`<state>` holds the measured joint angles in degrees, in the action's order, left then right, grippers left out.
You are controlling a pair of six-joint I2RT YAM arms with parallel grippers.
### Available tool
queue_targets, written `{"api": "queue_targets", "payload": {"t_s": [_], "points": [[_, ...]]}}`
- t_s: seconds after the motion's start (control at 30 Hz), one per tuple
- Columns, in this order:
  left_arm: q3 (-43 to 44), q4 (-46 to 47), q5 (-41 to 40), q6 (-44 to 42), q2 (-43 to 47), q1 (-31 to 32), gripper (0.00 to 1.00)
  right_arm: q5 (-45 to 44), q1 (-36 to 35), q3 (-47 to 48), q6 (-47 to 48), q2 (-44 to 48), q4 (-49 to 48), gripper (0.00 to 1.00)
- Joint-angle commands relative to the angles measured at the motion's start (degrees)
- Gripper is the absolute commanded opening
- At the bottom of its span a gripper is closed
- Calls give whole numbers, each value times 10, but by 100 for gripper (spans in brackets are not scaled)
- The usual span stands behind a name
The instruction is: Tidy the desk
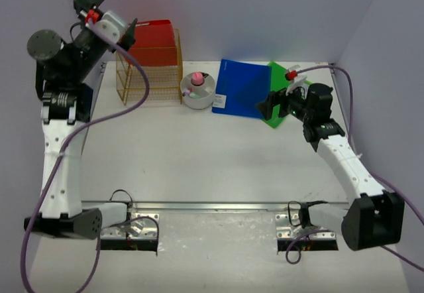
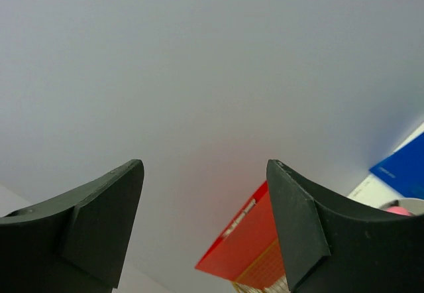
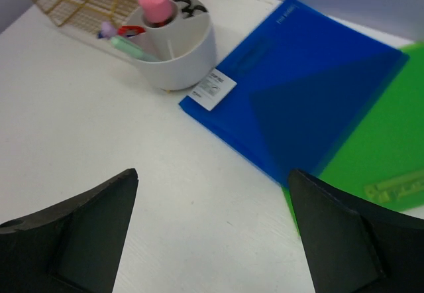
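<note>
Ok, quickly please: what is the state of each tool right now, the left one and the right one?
Left tool: open, holding nothing.
Right tool: open, holding nothing.

White desk, gold rack, cup, blue folder

On my feed the desk reads plain matte white, with no pattern. The wire rack is gold, an open grid. The red folder is a flat, solid red. The round holder is white, and the capped piece in it is pink. The blue folder is deep blue with a white printed label. The green folder is bright green. The cables are pale purple.
</note>
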<state>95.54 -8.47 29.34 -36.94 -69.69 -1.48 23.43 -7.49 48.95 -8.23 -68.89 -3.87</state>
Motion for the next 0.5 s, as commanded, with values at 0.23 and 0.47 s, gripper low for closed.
{"api": "queue_targets", "payload": {"t_s": [0.23,0.47], "points": [[-213,-87,32,88,124,2,72,-122,167,82,-235,-198,53,76],[-255,-62,46,128,135,2,71,-101,209,94,-284,-297,-19,70]]}}
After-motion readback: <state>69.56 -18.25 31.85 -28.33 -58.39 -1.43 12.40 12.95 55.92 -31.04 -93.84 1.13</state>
